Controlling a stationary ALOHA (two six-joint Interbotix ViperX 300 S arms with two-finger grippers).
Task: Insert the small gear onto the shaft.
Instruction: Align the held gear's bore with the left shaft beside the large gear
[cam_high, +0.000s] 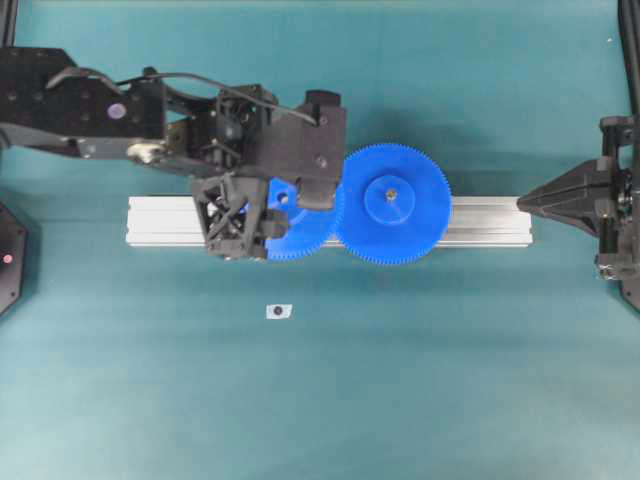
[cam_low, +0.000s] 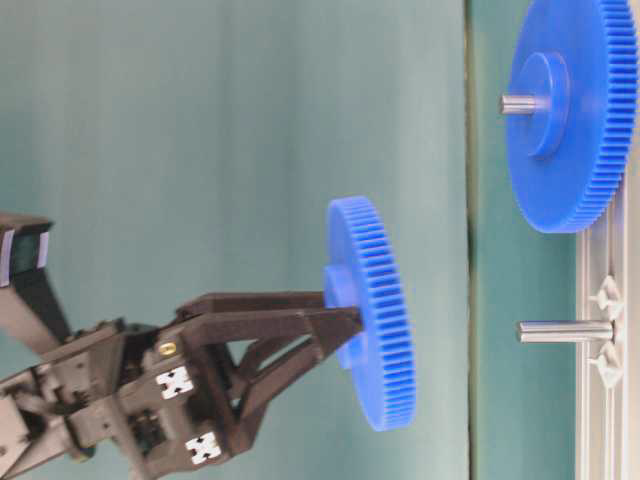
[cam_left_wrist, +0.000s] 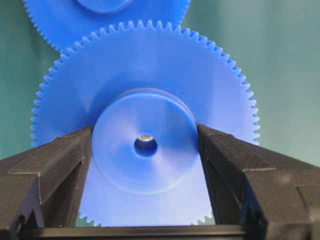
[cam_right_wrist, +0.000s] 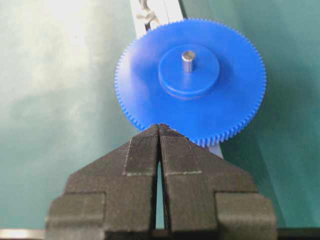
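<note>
Across the teal desk (cam_high: 420, 380) at mid-frame lies a grooved bar (cam_high: 160, 221) carrying the wide gear (cam_high: 397, 204). Left fingers (cam_left_wrist: 60, 170) clamp the small gear (cam_left_wrist: 145, 145) by its hub, above the bar, its rim beside the wide gear's. Right fingers (cam_right_wrist: 145, 150) rest pressed together, holding nothing. The shaft (cam_low: 565, 331) stands on the bar.

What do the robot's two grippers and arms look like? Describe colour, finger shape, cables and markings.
Both are matt black. The left gripper has thick wedge fingers, and black cables loop over the left arm, which bears a small purple dot. The right gripper has ribbed pads tapering to a point.
</note>
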